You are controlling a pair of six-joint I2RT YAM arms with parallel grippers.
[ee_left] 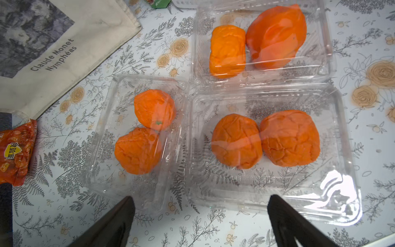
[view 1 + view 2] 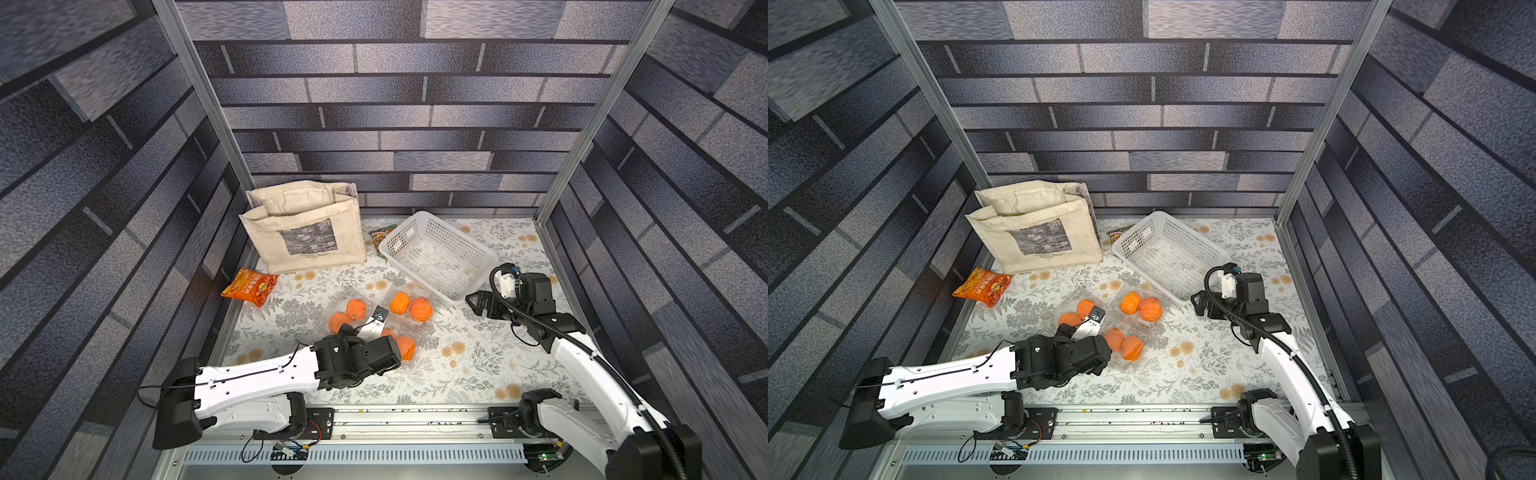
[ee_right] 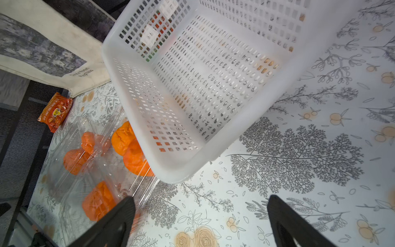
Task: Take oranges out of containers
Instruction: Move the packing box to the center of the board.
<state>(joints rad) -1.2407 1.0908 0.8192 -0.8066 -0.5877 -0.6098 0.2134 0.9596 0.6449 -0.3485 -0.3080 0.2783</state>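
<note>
Overhead and wrist views of a floral-patterned desk [image 2: 469, 374]. Mid-desk, three clear clamshell containers [image 1: 337, 128] touching one another, lids seemingly down, two oranges [image 1: 236, 141] in each, none out yet.

Left claw [image 1: 201, 196] poised above the near edge of the cluster, jaws spread wide, gripping nothing. Right claw [image 3: 201, 196] likewise wide apart and empty, beside the corner of a white perforated basket [image 2: 486, 251], apart from the containers.

Likely step in hand: opening a first lid. Advisable: come down on a rim lip rather than the thin, flexing wall. Steady the base with the second claw. Peel the lid back slowly to avoid dragging the neighbouring boxes. Then pinch each soft, lumpy fruit gently.

Legible writing: "Claude Monet Nymphéas" on the beige tote bag [image 1: 96, 32]. On the orange snack packet [image 1: 15, 154], a yellow badge with East Asian characters, not readable with confidence.
</note>
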